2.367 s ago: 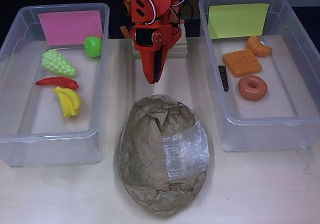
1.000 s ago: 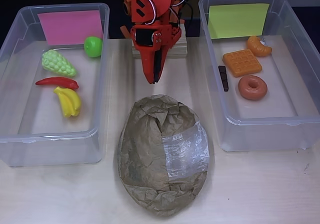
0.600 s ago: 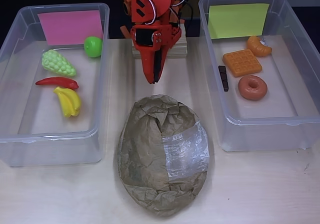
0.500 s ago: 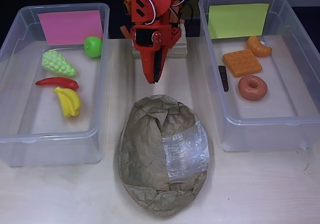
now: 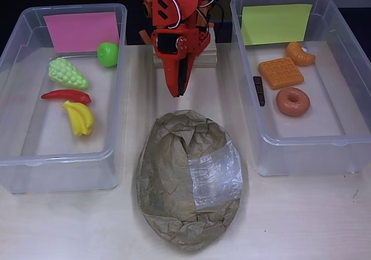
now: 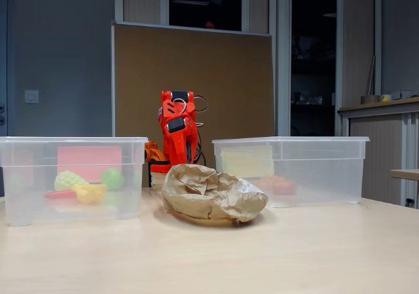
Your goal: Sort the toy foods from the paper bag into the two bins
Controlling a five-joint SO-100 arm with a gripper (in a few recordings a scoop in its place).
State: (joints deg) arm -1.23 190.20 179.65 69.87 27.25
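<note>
**Stock on my table, largest to smallest**

1. Table [image 5: 301,213]: pale wood-look top, bearing everything below.

2. Bin with the pink label [image 5: 119,51]: clear plastic tub at the left of the overhead view. Pink paper [image 5: 81,30] lies at its far end. Contents: four toys, all apart from one another except items 9 and 10, which lie just beside each other.

3. Bin with the yellow-green label [image 5: 243,69]: clear tub at the right of the overhead view, with yellow-green paper [image 5: 276,22] at its far end. Contents: four toys.

4. Paper bag [image 5: 171,173]: crumpled brown, oval, lying on the table between the two bins and nearer the camera than I am. A clear plastic window patch [image 5: 215,174] sits on its right half. In the fixed view it is a low crumpled mound [image 6: 209,192] in front of my arm.

5. My pincer [image 5: 178,90]: red-orange, pointing down toward the bag's far edge, hanging over bare table. The fingers are pressed together with nothing between them.

6. Orange waffle [image 5: 280,72]: right bin, middle.

7. Brown donut [image 5: 293,101]: right bin, just in front of the waffle.

8. Green grapes [image 5: 68,73]: left bin.

9. Yellow banana [image 5: 79,117]: left bin, nearest the camera.

10. Red chili [image 5: 66,95]: left bin, between grapes and banana.

11. Orange croissant [image 5: 299,54]: right bin, behind the waffle.

12. Green apple [image 5: 108,54]: left bin, beside the pink paper.

13. Dark chocolate bar [image 5: 259,90]: right bin, along its left wall.
</note>
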